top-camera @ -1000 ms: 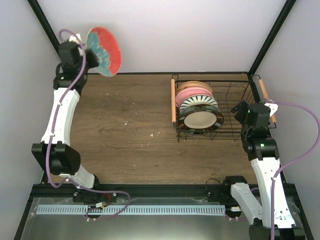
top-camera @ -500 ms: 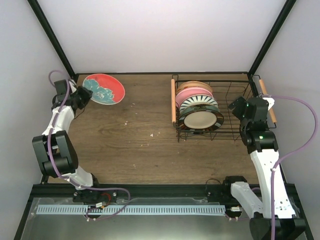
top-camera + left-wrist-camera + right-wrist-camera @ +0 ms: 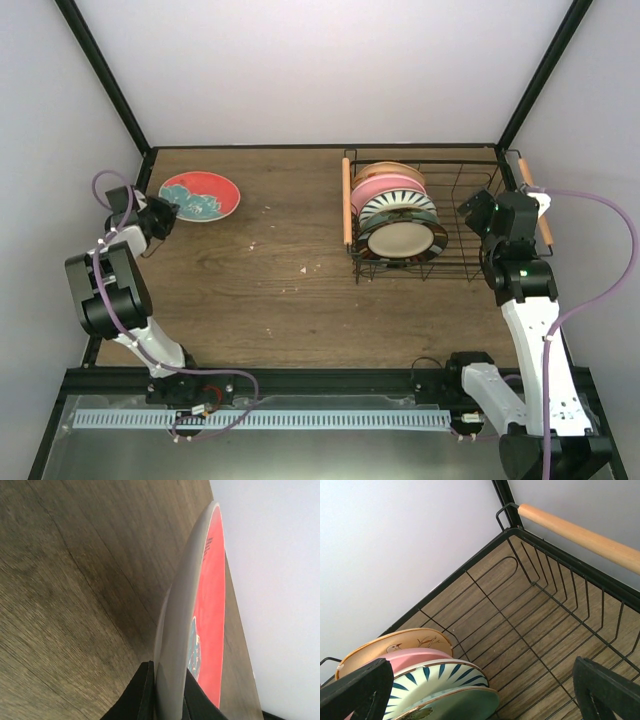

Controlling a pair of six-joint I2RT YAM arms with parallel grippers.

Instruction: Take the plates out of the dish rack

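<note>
- While the left gripper [image 3: 163, 214] is clamped on the near rim of the round red plate with teal flowers [image 3: 200, 195], that plate sits low at the far-left corner of the brown wooden table [image 3: 280, 290]. From the wrist view I cannot tell whether it lies flat or rests on one edge.
- Further right, the black wire dish rack with tan wooden rod handles [image 3: 347, 205] holds five plates on edge in its left half. The tan floral plate [image 3: 388, 169] is farthest, then the pink plate [image 3: 386, 186], the white plate with black stripes [image 3: 398, 205], the mint green plate [image 3: 465, 700] and the dark-rimmed plate with a cream centre nearest me.
- The right gripper [image 3: 476, 210] hangs over the rack's right half, fingers spread wide and holding nothing.
- The row lies to the left of those open fingers, its axis running near to far with the rims turned edge-on toward them. The right arm is far nearer, so I judge the next pick is its own: reach left and straddle a rim.
</note>
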